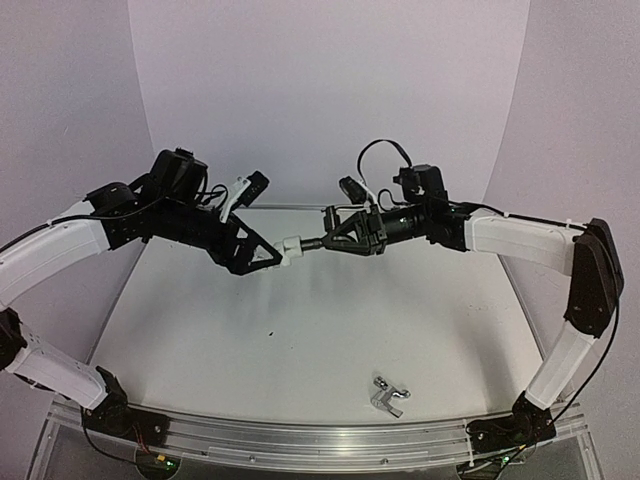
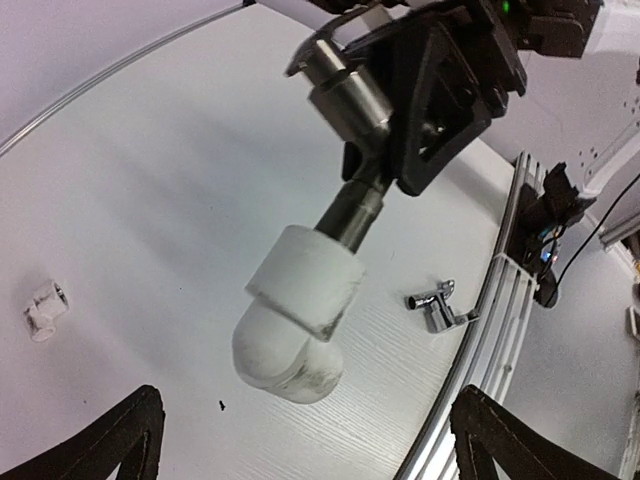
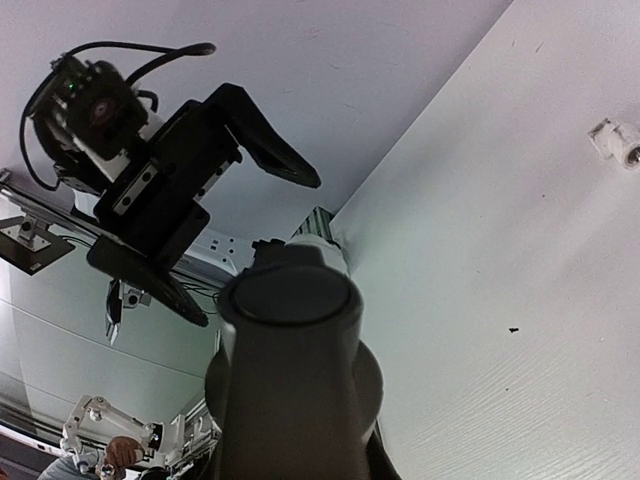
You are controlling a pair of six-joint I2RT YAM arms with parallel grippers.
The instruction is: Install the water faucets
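Right pincer (image 1: 338,238) grips the dark faucet (image 2: 345,100) mid-air, white fitting (image 2: 300,310) on its tip; left pincer (image 1: 270,253) wide open just beside it; chrome faucet (image 1: 388,395) lies near the front edge of the surface (image 1: 200,330).

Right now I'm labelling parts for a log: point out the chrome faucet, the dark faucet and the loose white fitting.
chrome faucet (image 2: 437,307), left wrist view, on its body.
dark faucet (image 2: 346,95), left wrist view, on its metal barrel.
loose white fitting (image 2: 44,309), left wrist view, on its middle.

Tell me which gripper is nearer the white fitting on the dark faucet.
Left. The left gripper is open right at the white fitting; the right gripper is shut on the dark faucet, farther back.
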